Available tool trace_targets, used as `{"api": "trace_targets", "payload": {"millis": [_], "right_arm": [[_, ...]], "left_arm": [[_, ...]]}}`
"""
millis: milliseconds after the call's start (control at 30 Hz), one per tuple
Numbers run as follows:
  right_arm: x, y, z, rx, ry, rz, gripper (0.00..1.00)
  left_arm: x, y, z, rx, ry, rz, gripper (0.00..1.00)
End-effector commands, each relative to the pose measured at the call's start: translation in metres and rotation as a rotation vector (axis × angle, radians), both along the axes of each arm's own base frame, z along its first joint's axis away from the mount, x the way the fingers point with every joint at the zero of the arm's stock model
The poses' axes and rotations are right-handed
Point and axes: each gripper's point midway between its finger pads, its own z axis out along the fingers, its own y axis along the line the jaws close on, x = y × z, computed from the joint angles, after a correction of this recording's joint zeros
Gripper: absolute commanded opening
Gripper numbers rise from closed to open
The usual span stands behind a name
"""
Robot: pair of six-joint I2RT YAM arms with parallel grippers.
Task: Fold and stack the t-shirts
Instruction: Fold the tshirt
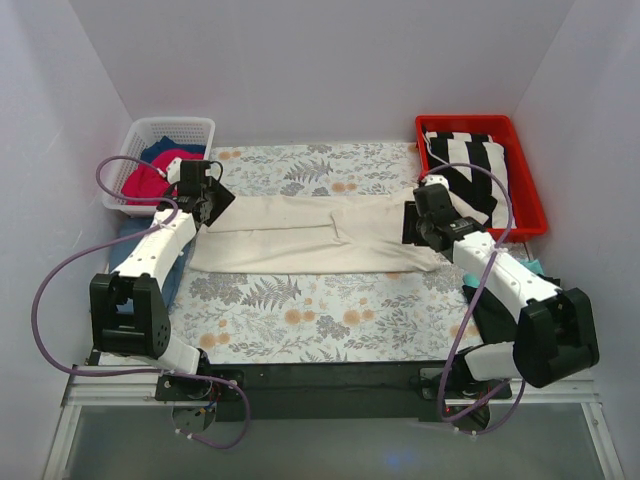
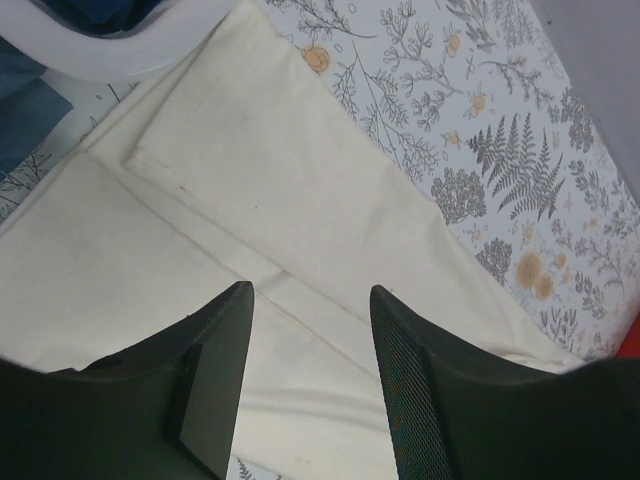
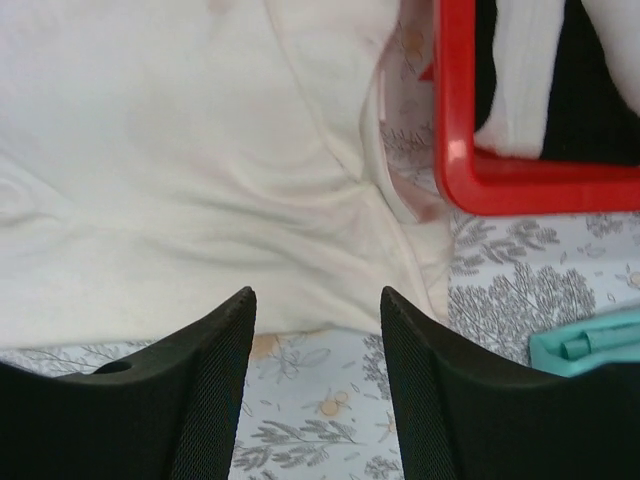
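Observation:
A large cream t-shirt (image 1: pixel 315 233) lies folded into a long band across the floral table cover. My left gripper (image 1: pixel 208 203) is open and empty above the shirt's left end; in the left wrist view its fingers (image 2: pixel 220 350) frame cream cloth (image 2: pixel 250 190) with fold seams. My right gripper (image 1: pixel 420 222) is open and empty over the shirt's right end; the right wrist view shows it (image 3: pixel 312 300) just above the cloth's near edge (image 3: pixel 200 200). Red and navy shirts (image 1: pixel 158 170) lie in a white basket (image 1: pixel 196 127).
A red tray (image 1: pixel 531 195) at the back right holds a black-and-white striped cloth (image 1: pixel 472 165); its corner shows in the right wrist view (image 3: pixel 470 170). A teal object (image 3: pixel 590 340) lies by the right arm. A blue cloth (image 1: pixel 170 275) lies under the left arm.

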Motion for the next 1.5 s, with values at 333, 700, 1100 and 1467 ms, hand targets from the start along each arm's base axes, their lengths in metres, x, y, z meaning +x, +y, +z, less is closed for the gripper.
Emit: {"api": "trace_targets", "payload": {"millis": [333,700,1100,1467], "right_arm": [[0.105,0.066,-0.044,0.046,0.123,0.070,0.60],[0.143,0.063,-0.097,-0.096,0.203,0.061,0.60],[0.267,0.083,-0.071,-0.143,0.032,0.122,0.59],[0.281,0.117,0.114,-0.001,-0.421,0.249,0.61]], "left_arm": [[-0.019,0.002,0.030,0.042,-0.038,-0.057,0.49],[-0.028,0.005,0.027,0.023,-0.039,-0.014,0.49],[-0.019,0.009,0.020,0.050,-0.009,0.001,0.49],[-0.014,0.013,0.019,0.077,-0.010,0.008,0.49]]}}
